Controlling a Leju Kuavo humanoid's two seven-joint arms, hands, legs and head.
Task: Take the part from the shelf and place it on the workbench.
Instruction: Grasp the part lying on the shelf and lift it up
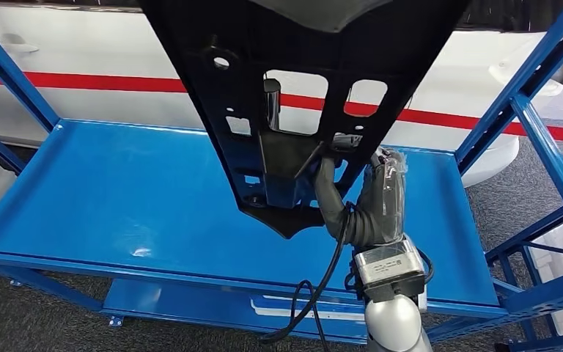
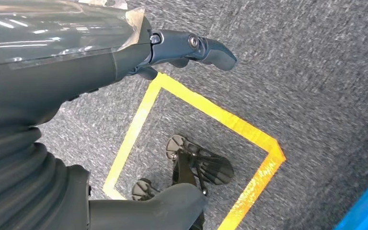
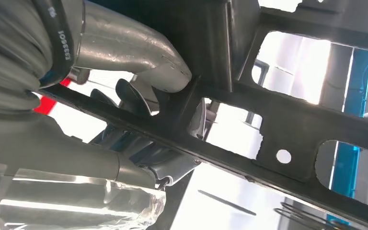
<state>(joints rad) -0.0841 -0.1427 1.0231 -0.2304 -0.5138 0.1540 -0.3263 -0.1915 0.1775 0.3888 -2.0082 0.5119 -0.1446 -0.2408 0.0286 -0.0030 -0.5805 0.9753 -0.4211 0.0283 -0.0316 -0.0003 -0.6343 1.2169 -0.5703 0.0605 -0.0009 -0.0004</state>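
Note:
The part (image 1: 293,88) is a large black flat panel with several cut-out windows and holes. It is lifted clear above the blue shelf board (image 1: 117,198), tilted with its narrow end down. My right hand (image 1: 366,202) grips it near that lower end, thumb on one face and fingers wrapped around the side edge. In the right wrist view the thumb (image 3: 139,52) and darker fingers (image 3: 143,153) clamp a bar of the black part (image 3: 287,124). My left hand (image 2: 124,52) hangs over the carpet holding nothing, its fingers loosely apart.
Blue shelf uprights (image 1: 528,88) slant at the right and left (image 1: 7,81) of the board. A white body with a red stripe (image 1: 117,82) stands behind the shelf. Yellow floor tape (image 2: 211,115) marks a square on the grey carpet below my left hand.

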